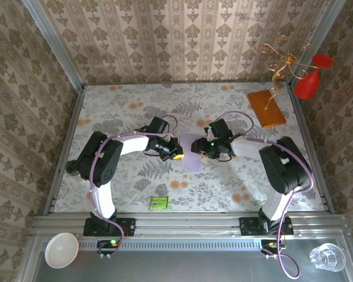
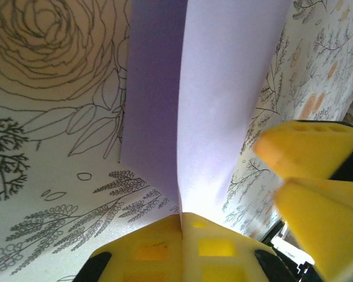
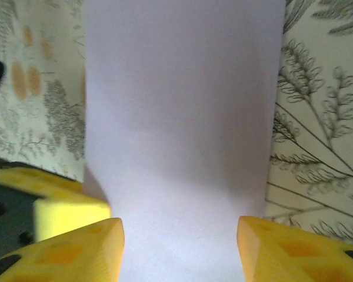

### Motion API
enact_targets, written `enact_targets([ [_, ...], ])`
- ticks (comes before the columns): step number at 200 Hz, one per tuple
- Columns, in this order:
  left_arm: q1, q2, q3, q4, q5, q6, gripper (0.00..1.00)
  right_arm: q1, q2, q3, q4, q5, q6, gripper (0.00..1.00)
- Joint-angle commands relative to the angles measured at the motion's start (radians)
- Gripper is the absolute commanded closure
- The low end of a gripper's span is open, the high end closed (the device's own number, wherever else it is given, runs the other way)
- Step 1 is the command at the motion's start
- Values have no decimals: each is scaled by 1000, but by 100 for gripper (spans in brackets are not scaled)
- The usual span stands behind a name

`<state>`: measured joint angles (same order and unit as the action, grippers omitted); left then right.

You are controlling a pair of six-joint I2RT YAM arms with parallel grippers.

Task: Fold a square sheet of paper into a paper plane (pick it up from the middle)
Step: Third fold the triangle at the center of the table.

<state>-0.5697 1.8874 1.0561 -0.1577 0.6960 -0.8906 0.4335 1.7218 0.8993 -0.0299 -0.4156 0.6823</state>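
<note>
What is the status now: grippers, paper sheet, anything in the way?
Left gripper shut on lavender paper sheet. Right gripper open over sheet. Sheet bent along a fold. Green packet, orange-brown board well apart.

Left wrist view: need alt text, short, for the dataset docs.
The left gripper is shut on the near edge of a pale lavender sheet of paper, which bends along a lengthwise fold and stretches away over a floral-patterned table. The right gripper, blurred, stands open at the right.
</note>
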Motion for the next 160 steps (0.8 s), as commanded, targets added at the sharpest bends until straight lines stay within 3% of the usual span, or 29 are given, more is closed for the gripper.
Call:
enact_targets([
  [1,20,-15,16,-25,8,-13,97,-2,-134,-69,130,17,-79,39],
  [16,32,-34,6,-23,4,-26,98,11,-222,-132,180,45,-145,31],
  [49,52,-62,-1,-38,3,-46,99,69,-324,-202,179,184,-293,26],
  [81,51,-65,14,-68,-1,-48,98,140,-388,-283,288,235,-435,21],
  [160,42,-65,28,-99,-1,-78,98,311,-257,-286,359,348,-777,20],
])
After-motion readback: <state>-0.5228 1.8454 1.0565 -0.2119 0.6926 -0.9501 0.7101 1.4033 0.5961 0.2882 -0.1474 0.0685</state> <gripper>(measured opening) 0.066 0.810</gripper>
